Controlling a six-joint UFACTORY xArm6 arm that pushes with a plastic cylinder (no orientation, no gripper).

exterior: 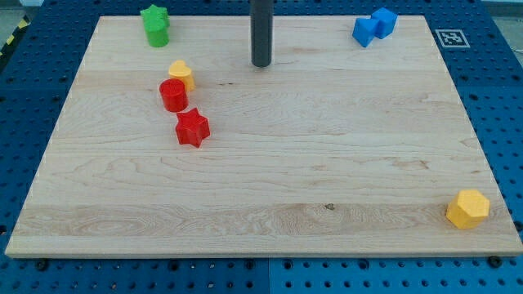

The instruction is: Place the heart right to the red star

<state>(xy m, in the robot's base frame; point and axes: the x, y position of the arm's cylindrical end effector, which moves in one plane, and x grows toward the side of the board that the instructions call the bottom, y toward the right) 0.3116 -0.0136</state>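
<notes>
A small yellow heart block [181, 75] sits at the upper left of the wooden board. A red cylinder [173, 95] touches it just below. The red star [193, 128] lies below and slightly right of the cylinder. My tip [261, 64] rests on the board to the right of the yellow heart, about a hundred pixels away, above and right of the red star. It touches no block.
A green star-shaped block [154, 25] stands near the board's top left edge. Blue blocks [373, 26] sit together at the top right. A yellow hexagon [467, 209] lies at the bottom right corner. A fiducial marker [451, 37] is beside the board's top right.
</notes>
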